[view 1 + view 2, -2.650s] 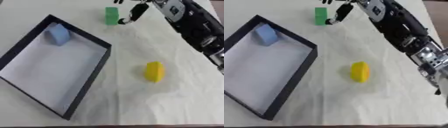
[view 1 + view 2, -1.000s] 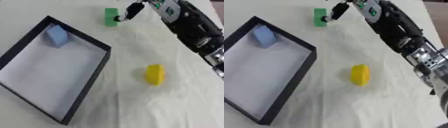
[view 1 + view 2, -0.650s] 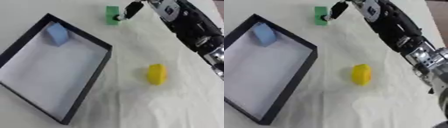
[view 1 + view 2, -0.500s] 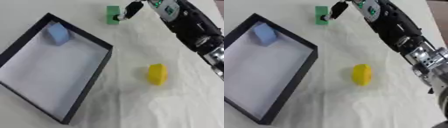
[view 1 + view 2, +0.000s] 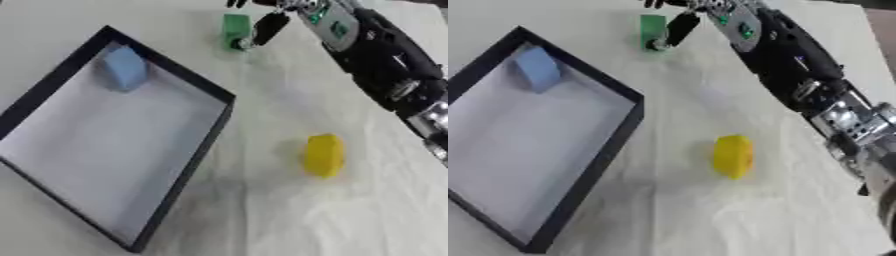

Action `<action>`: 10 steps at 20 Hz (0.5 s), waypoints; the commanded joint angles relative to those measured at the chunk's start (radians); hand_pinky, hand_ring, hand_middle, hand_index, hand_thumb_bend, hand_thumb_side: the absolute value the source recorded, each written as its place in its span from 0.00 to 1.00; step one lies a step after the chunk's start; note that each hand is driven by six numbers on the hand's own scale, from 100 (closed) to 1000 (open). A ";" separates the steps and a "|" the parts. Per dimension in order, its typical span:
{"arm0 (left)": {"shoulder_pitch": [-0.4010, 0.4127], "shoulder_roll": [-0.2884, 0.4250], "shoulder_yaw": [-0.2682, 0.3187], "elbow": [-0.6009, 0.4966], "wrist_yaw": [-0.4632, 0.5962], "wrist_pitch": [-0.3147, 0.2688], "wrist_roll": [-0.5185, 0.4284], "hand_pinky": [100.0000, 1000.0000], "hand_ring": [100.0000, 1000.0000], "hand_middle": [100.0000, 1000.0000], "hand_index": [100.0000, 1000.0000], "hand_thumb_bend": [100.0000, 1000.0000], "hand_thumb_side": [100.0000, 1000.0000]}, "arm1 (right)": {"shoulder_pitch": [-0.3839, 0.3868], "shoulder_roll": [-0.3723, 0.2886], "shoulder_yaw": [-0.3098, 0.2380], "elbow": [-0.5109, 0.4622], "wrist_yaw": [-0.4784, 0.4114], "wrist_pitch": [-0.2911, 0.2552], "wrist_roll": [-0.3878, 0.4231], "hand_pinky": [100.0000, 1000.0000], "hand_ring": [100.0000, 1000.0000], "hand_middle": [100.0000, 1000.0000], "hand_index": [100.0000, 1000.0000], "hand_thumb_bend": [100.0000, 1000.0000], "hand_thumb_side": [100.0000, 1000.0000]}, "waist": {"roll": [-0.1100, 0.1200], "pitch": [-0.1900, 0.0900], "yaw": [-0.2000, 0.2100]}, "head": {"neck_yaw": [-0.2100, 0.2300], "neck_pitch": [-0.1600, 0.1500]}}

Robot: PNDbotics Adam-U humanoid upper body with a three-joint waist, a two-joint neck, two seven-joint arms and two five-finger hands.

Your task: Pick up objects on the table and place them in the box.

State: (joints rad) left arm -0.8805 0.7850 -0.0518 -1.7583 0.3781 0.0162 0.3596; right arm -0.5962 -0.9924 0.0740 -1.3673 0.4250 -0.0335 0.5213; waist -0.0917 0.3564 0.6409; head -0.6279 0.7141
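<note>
A green block (image 5: 234, 26) lies at the far edge of the table, beyond the box. My right hand (image 5: 269, 26) reaches it from the right. The thumb hangs against the block's right side with its tip by the near right corner. The dark fingertips (image 5: 237, 3) show just past the block's far end, mostly cut off by the picture's top edge. The hand is open, spread around the block, which rests on the table. A yellow rounded object (image 5: 324, 155) lies alone right of the box. A light blue block (image 5: 124, 69) sits inside the black box (image 5: 211, 145) in its far corner.
A pale cloth covers the table. My right forearm (image 5: 798, 75) stretches diagonally from the lower right to the top centre, passing right of the yellow object. The box takes up the left half of the view.
My right hand has edged left, nearer the green block, and the thumb now hangs against its right side. The block, the yellow object and the box stay put.
</note>
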 commanded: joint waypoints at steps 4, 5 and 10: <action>-0.012 0.047 0.017 -0.011 0.001 0.000 0.002 0.84 0.68 0.78 0.81 0.05 0.50 | -0.002 -0.032 -0.019 0.001 0.017 0.003 -0.003 1.00 0.86 0.83 0.97 0.35 0.27 | -0.009 0.001 0.002 | 0.002 -0.017; -0.012 0.047 0.017 -0.011 0.000 0.000 0.002 0.84 0.68 0.78 0.80 0.05 0.50 | -0.001 -0.032 -0.019 0.002 0.018 0.005 -0.003 1.00 0.84 0.82 0.96 0.34 0.27 | -0.010 0.002 0.002 | 0.003 -0.017; -0.012 0.048 0.017 -0.012 -0.001 0.002 0.002 0.84 0.68 0.78 0.80 0.05 0.51 | 0.001 -0.028 -0.020 0.013 0.010 0.017 0.002 0.95 0.74 0.76 0.92 0.27 0.25 | -0.012 0.005 0.002 | 0.004 -0.017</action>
State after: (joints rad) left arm -0.8803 0.7920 -0.0517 -1.7583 0.3781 0.0164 0.3603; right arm -0.5878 -0.9911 0.0683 -1.3518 0.4370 -0.0215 0.5237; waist -0.0975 0.3629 0.6417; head -0.6262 0.7084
